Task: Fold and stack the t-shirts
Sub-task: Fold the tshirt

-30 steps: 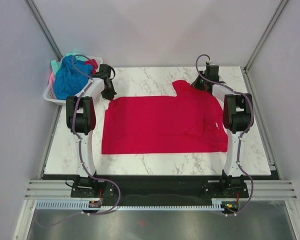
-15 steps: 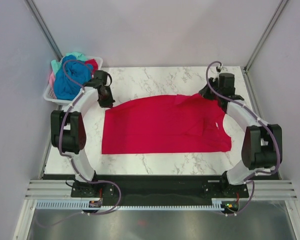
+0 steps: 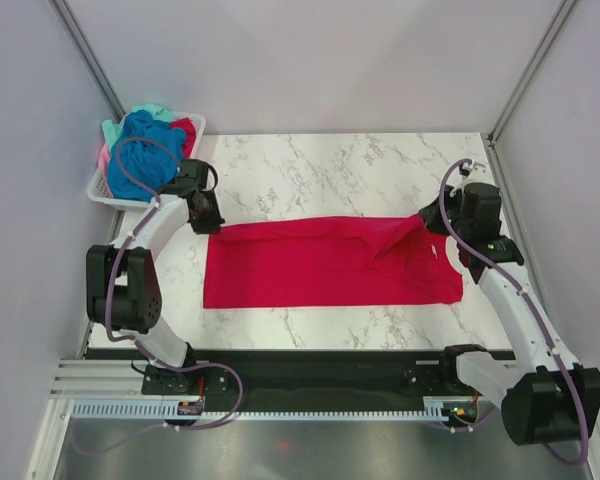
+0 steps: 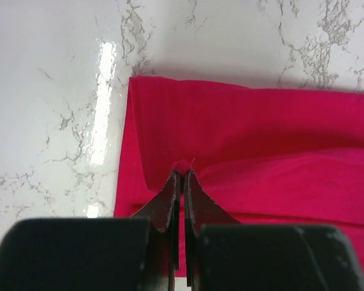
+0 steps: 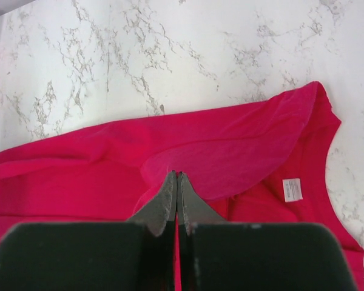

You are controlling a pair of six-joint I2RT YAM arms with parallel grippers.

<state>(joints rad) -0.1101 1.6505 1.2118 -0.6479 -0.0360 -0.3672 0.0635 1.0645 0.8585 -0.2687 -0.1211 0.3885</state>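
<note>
The crimson red t-shirt (image 3: 320, 265) lies across the marble table, its far half lifted and drawn over toward the near hem. My left gripper (image 3: 206, 218) is shut on the shirt's far left edge (image 4: 182, 165), holding it just above the lower layer. My right gripper (image 3: 432, 222) is shut on the far right edge by the sleeve (image 5: 177, 174). A white neck label (image 5: 292, 189) shows inside the collar. The blue (image 3: 145, 150), teal (image 3: 150, 110), pink (image 3: 102, 160) and red (image 3: 185, 127) shirts sit heaped in the basket.
The white slatted basket (image 3: 105, 195) stands at the table's far left corner, just behind my left arm. Bare marble (image 3: 330, 165) shows behind the shirt and a narrow strip (image 3: 320, 325) in front of it. Frame posts stand at both back corners.
Both grippers have moved toward the near edge, pulling the shirt's far edge and sleeve over the body. The shirt's visible depth has shrunk to a narrower band.
</note>
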